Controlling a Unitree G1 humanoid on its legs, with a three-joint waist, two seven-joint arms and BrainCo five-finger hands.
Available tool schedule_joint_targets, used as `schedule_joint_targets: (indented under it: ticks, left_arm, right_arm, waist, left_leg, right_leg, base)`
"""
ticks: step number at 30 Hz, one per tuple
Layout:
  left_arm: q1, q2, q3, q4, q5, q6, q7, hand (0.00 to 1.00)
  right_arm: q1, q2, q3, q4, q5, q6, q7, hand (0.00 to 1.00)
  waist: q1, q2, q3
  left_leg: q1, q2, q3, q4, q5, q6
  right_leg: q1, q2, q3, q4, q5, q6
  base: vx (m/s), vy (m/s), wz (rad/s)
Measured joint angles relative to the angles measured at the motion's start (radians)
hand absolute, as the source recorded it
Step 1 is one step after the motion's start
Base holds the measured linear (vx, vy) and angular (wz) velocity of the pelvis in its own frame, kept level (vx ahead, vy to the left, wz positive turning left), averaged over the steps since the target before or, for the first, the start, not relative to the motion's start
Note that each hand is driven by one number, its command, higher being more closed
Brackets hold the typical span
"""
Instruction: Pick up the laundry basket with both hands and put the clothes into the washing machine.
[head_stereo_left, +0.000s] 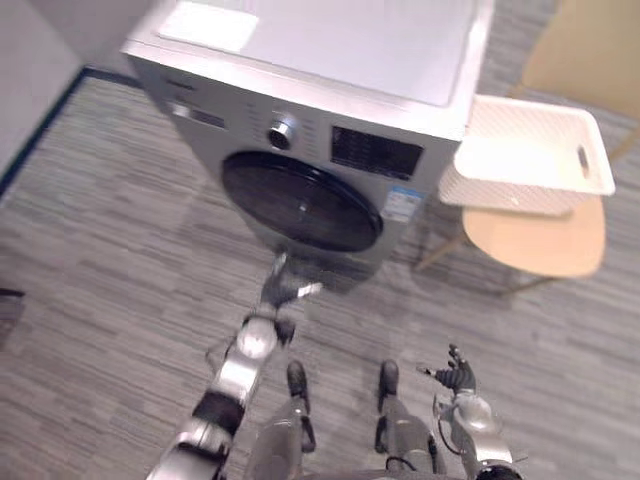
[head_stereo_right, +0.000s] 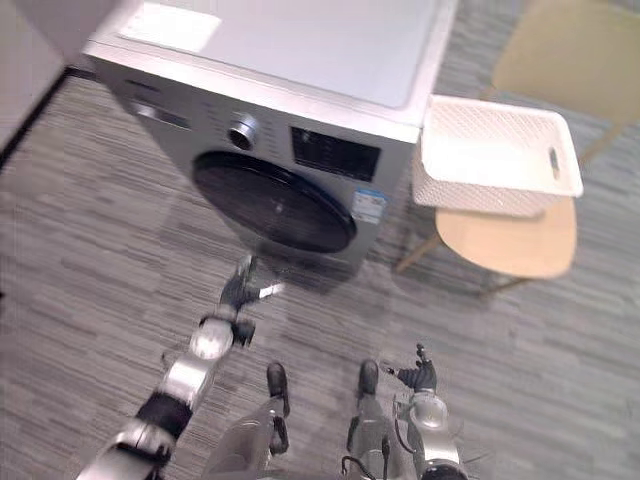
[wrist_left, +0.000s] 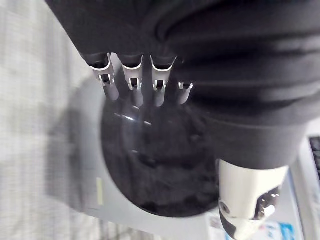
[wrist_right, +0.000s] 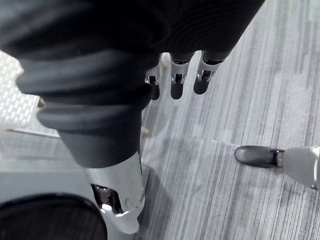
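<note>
Grey striped carpet (head_stereo_left: 100, 260) here, left hand (head_stereo_left: 279, 291) up near the shut dark door (head_stereo_left: 300, 200) of the washing machine (head_stereo_left: 330, 60), fingers straight and empty, right hand (head_stereo_left: 460, 378) low, loose, empty too, while the white mesh laundry basket (head_stereo_left: 500, 195) sits on a wooden chair (head_stereo_left: 540, 245) just beside the machine's right.
</note>
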Motion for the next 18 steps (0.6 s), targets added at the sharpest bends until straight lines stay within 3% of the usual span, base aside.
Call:
schedule_joint_targets:
  ticks: [5,6,8,9,11,14,15,16,17,18]
  left_arm:
    - [0.039,-0.046,0.180,0.242,-0.020,0.004,-0.009,0.00]
    - [0.018,-0.047,0.216,0.288,-0.020,0.009,-0.006,0.00]
    - [0.001,-0.048,0.249,0.330,-0.020,0.013,0.004,0.00]
    - [-0.007,-0.046,0.271,0.349,-0.019,0.015,0.017,0.00]
    - [-0.004,-0.036,0.288,0.381,-0.016,0.021,0.029,0.00]
    - [0.006,-0.035,0.300,0.390,-0.014,0.021,0.032,0.00]
    - [0.013,-0.035,0.302,0.396,-0.014,0.020,0.031,0.00]
    - [0.018,-0.036,0.302,0.400,-0.014,0.020,0.032,0.00]
    - [0.029,-0.036,0.297,0.406,-0.014,0.021,0.032,0.00]
    - [0.037,-0.032,0.294,0.405,-0.014,0.021,0.033,0.00]
  right_arm:
    - [-0.026,0.009,-0.005,0.094,-0.001,0.010,0.004,0.00]
    - [-0.027,0.011,-0.021,0.108,0.000,0.015,0.004,0.00]
    - [-0.030,0.001,-0.039,0.135,0.001,0.017,0.002,0.00]
    - [-0.049,-0.009,-0.043,0.163,0.001,0.018,0.001,0.00]
    - [-0.079,-0.010,-0.059,0.179,0.001,0.019,0.001,0.00]
    - [-0.103,-0.008,-0.058,0.184,0.001,0.019,0.002,0.00]
    - [-0.114,-0.007,-0.058,0.199,0.000,0.019,0.002,0.00]
    - [-0.114,-0.008,-0.057,0.200,0.000,0.019,0.002,0.00]
    - [-0.107,-0.008,-0.056,0.200,0.000,0.019,0.002,0.00]
    - [-0.101,-0.007,-0.048,0.201,0.000,0.021,0.002,0.00]
  waist:
    - [0.029,-0.013,-0.033]
    - [0.028,-0.020,-0.033]
    - [0.015,-0.028,-0.043]
    - [0.022,-0.036,-0.041]
    - [0.043,-0.048,-0.035]
    - [0.045,-0.060,-0.030]
    - [0.046,-0.061,-0.029]
    - [0.044,-0.060,-0.030]
    - [0.042,-0.056,-0.031]
    - [0.042,-0.056,-0.030]
  left_leg:
    - [0.030,-0.016,-0.080,-0.016,0.000,0.000]
    - [0.008,-0.011,-0.034,0.012,-0.013,0.020]
    - [-0.043,0.027,0.133,0.093,-0.028,0.041]
    - [-0.065,0.050,0.242,0.131,-0.039,0.059]
    - [-0.091,0.051,0.272,0.190,-0.071,0.059]
    - [-0.112,0.028,0.239,0.297,-0.162,0.066]
    - [-0.118,0.019,0.226,0.349,-0.226,0.067]
    - [-0.123,0.018,0.218,0.375,-0.250,0.068]
    - [-0.116,0.026,0.205,0.403,-0.281,0.068]
    - [-0.094,0.028,0.190,0.419,-0.305,0.074]
  right_leg:
    - [0.083,-0.017,-0.111,0.017,-0.054,0.021]
    - [0.096,-0.033,-0.163,0.029,-0.066,0.024]
    - [0.104,-0.055,-0.242,0.043,-0.082,0.042]
    - [0.097,-0.072,-0.265,0.060,-0.085,0.051]
    - [0.097,-0.096,-0.274,0.067,-0.088,0.056]
    - [0.143,-0.133,-0.304,0.080,-0.108,0.078]
    - [0.147,-0.157,-0.309,0.137,-0.136,0.071]
    - [0.142,-0.174,-0.309,0.186,-0.151,0.072]
    - [0.105,-0.213,-0.286,0.334,-0.162,0.060]
    - [0.036,-0.246,-0.221,0.511,-0.136,0.009]
  base:
    - [0.06,0.011,0.61]
    - [0.07,0.037,1.28]
    - [0.11,0.048,1.30]
    - [0.12,0.055,0.64]
    - [0.14,0.092,0.32]
    - [0.14,0.112,0.33]
    - [0.14,0.145,0.30]
    - [0.14,0.141,0.22]
    - [0.20,0.144,0.24]
    - [0.24,0.139,0.23]
